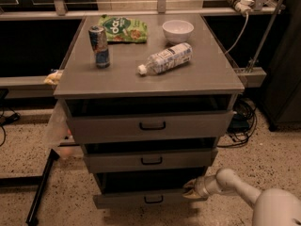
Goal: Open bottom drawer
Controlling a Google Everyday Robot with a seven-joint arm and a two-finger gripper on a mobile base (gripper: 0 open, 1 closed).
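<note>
From where I stand, the grey cabinet (225, 126) shows three drawer fronts stacked below its tabletop (117, 79). The bottom drawer (122, 200) is the lowest and narrowest, close to the speckled floor (23, 159), with a small black bar handle (154, 200) at the middle of its front and a dark gap above it. The robot's pale arm (233, 181) reaches in from the lower right. Its tool (192, 190) is right up against the upper right end of that drawer's front, to the right of the handle and apart from it. Whether the tool is wide, narrow or gripping the edge, I cannot tell. Above sit the middle drawer (117, 161) and the top drawer (108, 126), each with its own black handle. On the tabletop a drinks can (99, 46) stands upright at the left, with a green snack bag (123, 28) lying flat behind it. A white bowl (178, 30) sits toward the back right. A plastic bottle (165, 59) lies on its side near the middle, its cap pointing to the front left. Dark cables (242, 119) lie coiled on the floor to the cabinet's right.
</note>
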